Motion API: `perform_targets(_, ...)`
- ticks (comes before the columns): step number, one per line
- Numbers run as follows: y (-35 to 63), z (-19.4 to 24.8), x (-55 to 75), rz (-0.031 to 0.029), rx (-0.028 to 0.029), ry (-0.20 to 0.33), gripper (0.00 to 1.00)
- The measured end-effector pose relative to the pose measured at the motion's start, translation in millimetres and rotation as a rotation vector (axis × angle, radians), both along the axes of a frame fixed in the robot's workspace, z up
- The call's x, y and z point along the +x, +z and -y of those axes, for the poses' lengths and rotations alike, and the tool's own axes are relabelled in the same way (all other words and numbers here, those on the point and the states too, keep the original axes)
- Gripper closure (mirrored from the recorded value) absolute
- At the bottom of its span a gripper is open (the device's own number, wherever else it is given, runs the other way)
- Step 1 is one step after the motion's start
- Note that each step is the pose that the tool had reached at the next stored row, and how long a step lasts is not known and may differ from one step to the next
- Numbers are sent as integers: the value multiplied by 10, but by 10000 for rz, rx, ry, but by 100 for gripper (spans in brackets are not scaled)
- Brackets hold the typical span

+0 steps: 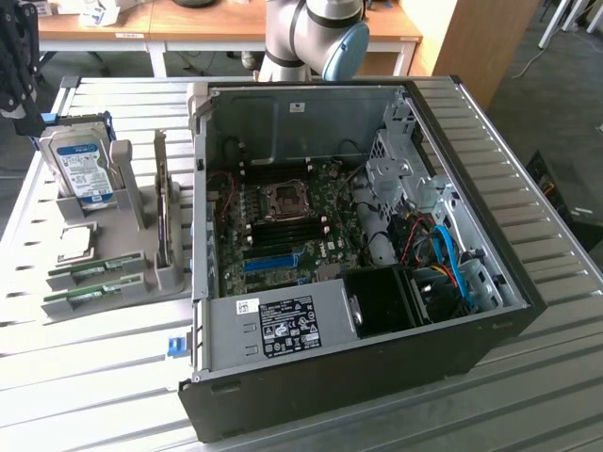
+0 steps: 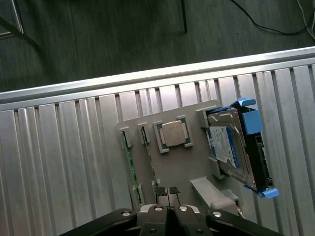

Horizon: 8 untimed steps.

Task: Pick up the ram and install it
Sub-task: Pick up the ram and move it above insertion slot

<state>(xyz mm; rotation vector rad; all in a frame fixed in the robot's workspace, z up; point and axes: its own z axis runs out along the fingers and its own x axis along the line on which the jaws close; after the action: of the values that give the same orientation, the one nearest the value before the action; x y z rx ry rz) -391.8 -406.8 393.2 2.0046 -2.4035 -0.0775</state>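
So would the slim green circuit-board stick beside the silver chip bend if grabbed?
Probably not: the slim green circuit-board stick looks flat and rigid. Thin, so likely light. On edge in the grey holder, it might tip if nudged.

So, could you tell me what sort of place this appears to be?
Probably a robotics lab's PC-assembly bench: an open computer case lies on a slatted metal table, beside a grey holder carrying ram sticks and a hard drive.

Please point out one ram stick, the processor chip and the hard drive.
Ram stick (image 1: pixel 95 268), exterior view, on the middle of its green board.
Processor chip (image 2: pixel 174 133), wrist view, on its silver lid.
Hard drive (image 1: pixel 81 165), exterior view, on its blue-white label.
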Motion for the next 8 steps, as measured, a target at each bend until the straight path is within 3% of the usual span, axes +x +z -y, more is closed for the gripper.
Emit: perform_targets(8,0,0,0,1,0,128,89)
